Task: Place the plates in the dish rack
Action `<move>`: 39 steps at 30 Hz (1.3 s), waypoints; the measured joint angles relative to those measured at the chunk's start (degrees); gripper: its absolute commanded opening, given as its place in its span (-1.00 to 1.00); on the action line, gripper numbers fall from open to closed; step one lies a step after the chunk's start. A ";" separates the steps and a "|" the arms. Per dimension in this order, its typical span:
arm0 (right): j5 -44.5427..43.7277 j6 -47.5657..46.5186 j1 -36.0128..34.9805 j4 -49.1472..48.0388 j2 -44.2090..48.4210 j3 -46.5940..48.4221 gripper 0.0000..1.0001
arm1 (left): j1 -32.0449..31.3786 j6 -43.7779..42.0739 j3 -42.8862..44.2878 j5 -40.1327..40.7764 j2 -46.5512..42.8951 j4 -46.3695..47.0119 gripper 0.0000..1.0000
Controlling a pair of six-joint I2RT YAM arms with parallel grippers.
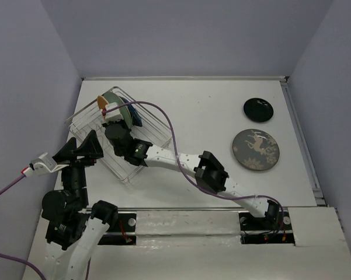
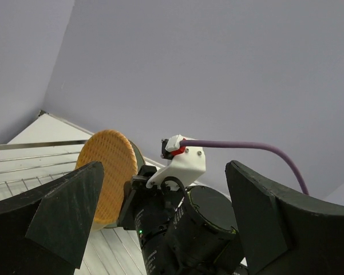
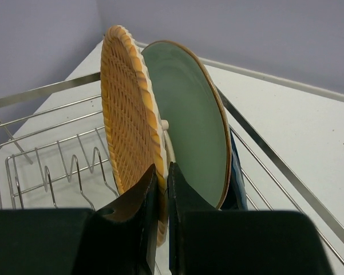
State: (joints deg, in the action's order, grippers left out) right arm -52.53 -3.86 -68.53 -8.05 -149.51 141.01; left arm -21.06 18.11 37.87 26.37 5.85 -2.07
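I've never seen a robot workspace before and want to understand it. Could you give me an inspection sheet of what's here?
Surface: white table, no spills seen.
Job's things: orange plate, teal plate and blue plate stand in the wire rack; black plate and grey plate lie flat on the table's right side.
Clutter: nothing seen.
Grippers: right gripper pinched on the orange plate's rim; left gripper open, empty, beside the rack.
Cables: a purple cable trails from each wrist.
Surroundings: plain grey-violet walls.

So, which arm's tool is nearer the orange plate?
Right. The right tool is shut on the rim of the orange plate; the left tool hangs open beside the dish rack, off the plate.
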 measured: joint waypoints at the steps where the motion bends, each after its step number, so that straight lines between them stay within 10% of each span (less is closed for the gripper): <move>1: 0.13 0.20 0.04 0.07 -0.02 -0.35 -0.87 | 0.00 0.02 0.00 0.00 0.00 0.00 0.98; 11: 3.78 6.38 0.61 -1.44 0.26 -5.79 0.14 | 0.00 0.02 0.00 -0.04 0.00 0.02 0.98; 20: 9.99 13.66 3.15 0.13 14.67 -25.59 0.21 | 0.00 0.00 0.00 -0.31 0.00 0.02 0.98; 33: 23.23 29.64 25.79 -0.13 68.48 -78.62 0.14 | -1.18 0.02 0.00 -0.92 -0.15 0.04 0.98; 39: 33.62 30.01 23.69 7.02 66.12 -77.61 0.10 | -1.38 0.00 0.00 -1.09 -0.42 0.09 0.98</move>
State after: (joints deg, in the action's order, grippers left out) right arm -18.92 26.15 -44.84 -1.04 -83.40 63.40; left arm -22.44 18.11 37.87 25.28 5.43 -1.98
